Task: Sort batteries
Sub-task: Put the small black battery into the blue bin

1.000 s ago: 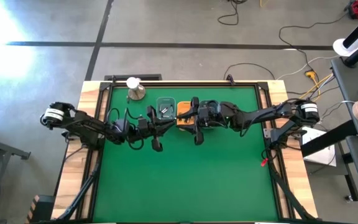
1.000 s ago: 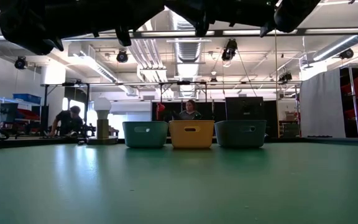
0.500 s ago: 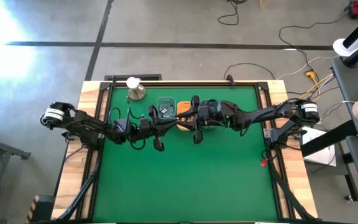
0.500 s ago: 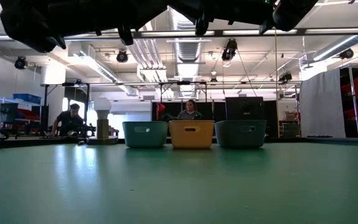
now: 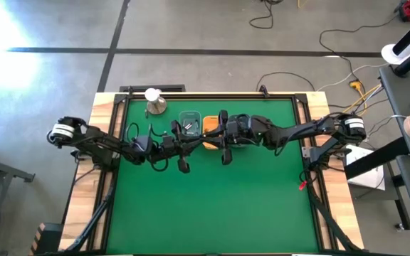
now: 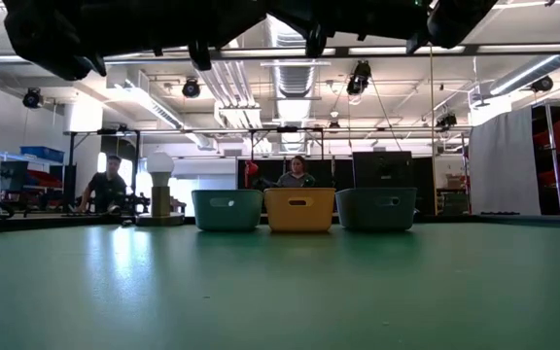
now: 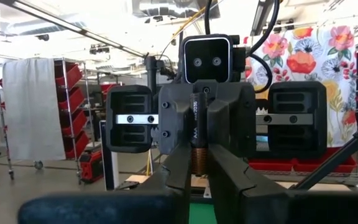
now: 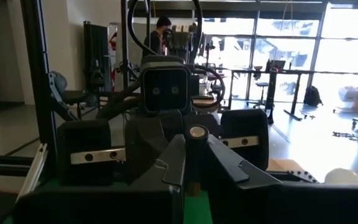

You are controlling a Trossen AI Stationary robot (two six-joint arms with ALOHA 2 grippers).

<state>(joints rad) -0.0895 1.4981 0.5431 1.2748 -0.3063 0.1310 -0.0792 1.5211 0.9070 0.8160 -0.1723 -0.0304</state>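
Both grippers meet nose to nose high above the row of trays. Between them is one battery (image 7: 197, 146), dark with a coppery end, also in the right wrist view (image 8: 196, 134). My left gripper (image 7: 197, 171) reaches in from the table's left (image 5: 191, 142) and is shut on it. My right gripper (image 8: 194, 165) reaches in from the right (image 5: 216, 139) and is shut on it too. Several more batteries (image 5: 188, 126) lie in the pale teal tray (image 5: 189, 117). The orange tray (image 5: 211, 133) sits beside it, and the third tray (image 6: 375, 208) is hidden under the right arm in the high view. My left gripper pinches the battery's coppery end (image 7: 197, 163) between its two fingers, coming level from the table's left. The battery is lifted clear above the trays. My right gripper pinches the same battery's dark body (image 8: 196, 149) between its two fingers (image 8: 173, 165), coming level from the table's right, across the battery.
A metal dome with a white ball (image 5: 155, 103) stands at the far left of the green mat (image 5: 205, 206), left of the trays. The near half of the mat is open. People stand in the room beyond the table (image 6: 113, 185).
My left gripper has crept a little toward the table's right, toward the right gripper. The right arm has kept still.
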